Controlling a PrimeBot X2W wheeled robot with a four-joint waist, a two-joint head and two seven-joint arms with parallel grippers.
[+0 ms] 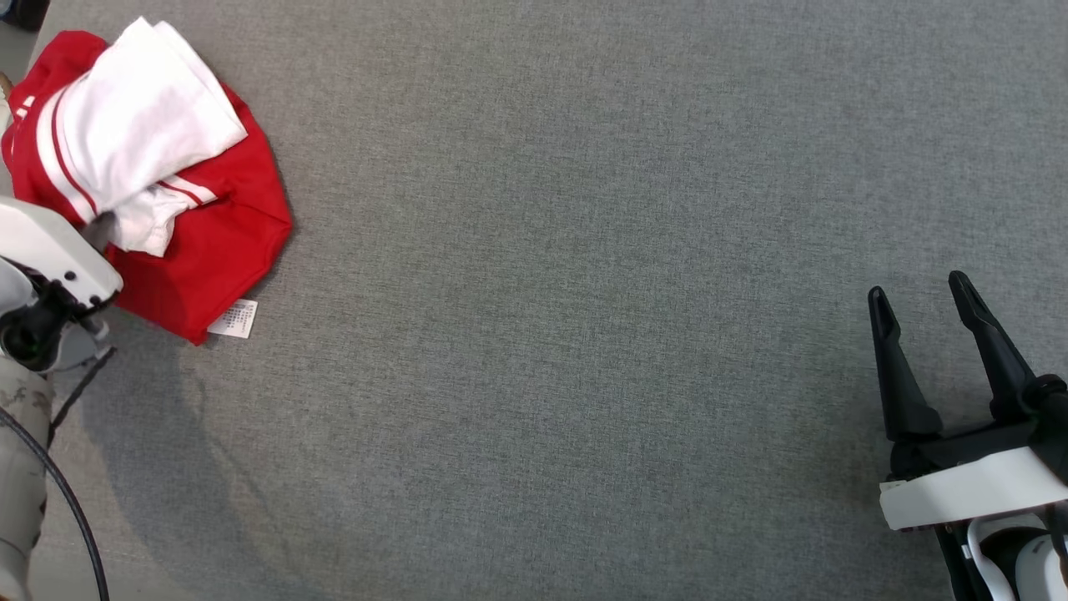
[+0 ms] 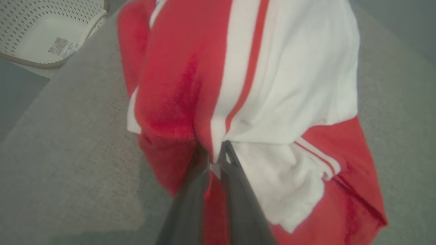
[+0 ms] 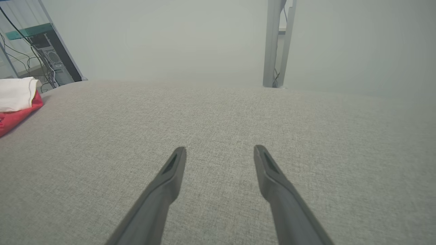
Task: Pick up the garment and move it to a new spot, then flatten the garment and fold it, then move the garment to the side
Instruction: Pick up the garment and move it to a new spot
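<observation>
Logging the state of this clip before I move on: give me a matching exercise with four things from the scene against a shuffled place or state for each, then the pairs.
Things:
1. left claw
2. right claw
3. garment
4. care label

States:
A. open above the bare grey surface
B. crumpled, red and white, at the far left
C. shut on the garment
D. white, sticking out at a red edge

Pairs: 1-C, 2-A, 3-B, 4-D

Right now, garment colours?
Crumpled fabric garment: red, white panels and stripes; clearest in left wrist view.
</observation>
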